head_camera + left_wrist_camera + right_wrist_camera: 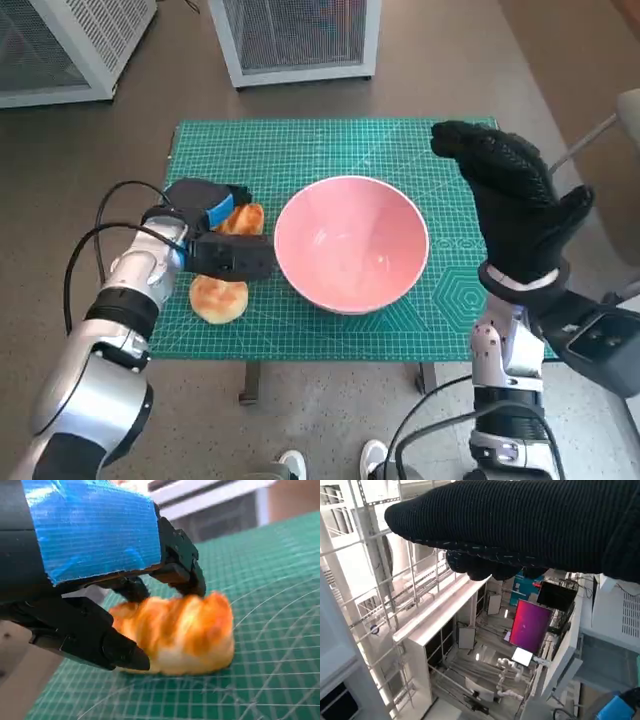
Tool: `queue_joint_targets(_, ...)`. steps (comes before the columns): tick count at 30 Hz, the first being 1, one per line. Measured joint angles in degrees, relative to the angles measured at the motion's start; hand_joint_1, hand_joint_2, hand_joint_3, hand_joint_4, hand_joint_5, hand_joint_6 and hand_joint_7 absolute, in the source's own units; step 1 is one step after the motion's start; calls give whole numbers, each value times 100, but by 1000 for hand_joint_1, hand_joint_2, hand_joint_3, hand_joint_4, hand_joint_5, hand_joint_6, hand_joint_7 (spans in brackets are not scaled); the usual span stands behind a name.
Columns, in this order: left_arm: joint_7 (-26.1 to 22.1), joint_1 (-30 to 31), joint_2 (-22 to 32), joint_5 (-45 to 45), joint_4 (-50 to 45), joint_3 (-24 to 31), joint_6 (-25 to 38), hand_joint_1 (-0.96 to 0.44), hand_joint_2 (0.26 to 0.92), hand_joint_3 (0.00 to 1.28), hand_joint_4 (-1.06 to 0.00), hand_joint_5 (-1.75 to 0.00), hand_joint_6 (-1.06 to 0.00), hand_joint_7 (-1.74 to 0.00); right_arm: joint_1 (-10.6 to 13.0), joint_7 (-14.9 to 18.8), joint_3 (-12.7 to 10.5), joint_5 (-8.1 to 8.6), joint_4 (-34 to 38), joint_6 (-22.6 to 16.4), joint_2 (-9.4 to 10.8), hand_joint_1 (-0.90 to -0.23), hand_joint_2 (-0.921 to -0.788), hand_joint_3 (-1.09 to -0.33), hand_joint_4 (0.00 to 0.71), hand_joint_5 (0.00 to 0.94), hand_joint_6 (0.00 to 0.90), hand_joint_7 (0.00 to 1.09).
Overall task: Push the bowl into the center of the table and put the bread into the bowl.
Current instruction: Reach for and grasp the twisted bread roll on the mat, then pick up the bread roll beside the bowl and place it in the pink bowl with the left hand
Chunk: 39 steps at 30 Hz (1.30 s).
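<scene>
you're on the bread step: your blue-taped black left hand (95, 575) closes its fingers round the golden bread roll (175, 632) on the green cutting mat (330, 150); next, lift it into the pink bowl (352, 243) at centre. your gloved right hand (515, 205) is raised, holding nothing.

The left hand (205, 235) lies low with fingers (177, 565) curled, while the right hand (510, 200) is raised, spread.
</scene>
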Motion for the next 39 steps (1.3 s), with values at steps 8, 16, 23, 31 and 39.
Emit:
queue_joint_targets(8,-40,-5,82,-117,8,135,-90,1,920,71,-663,-1218,-645,-1120,11,4,3,38,-10,-1,9,-452,-921,-379,279,2,177,458)
queue_joint_targets(16,-161,-1,439,-396,-522,526,-341,1,920,67,-680,-1204,-639,-1123,41,9,4,57,-52,10,17,-453,-921,-380,280,2,180,453)
queue_joint_targets(23,-155,113,811,-727,-1788,1015,-559,2,920,50,-727,-1153,-632,-1130,44,49,9,143,-46,30,32,-454,-921,-381,283,3,187,454)
queue_joint_targets(31,-331,546,921,-901,-3563,1480,-282,2,919,34,-750,-1130,-648,-1113,44,60,52,149,-52,45,39,-455,-921,-383,284,3,179,456)
queue_joint_targets(39,-625,1078,856,-907,-5272,1754,28,2,915,19,-751,-1110,-697,-1079,60,60,86,144,-104,54,33,-456,-921,-384,285,3,169,458)
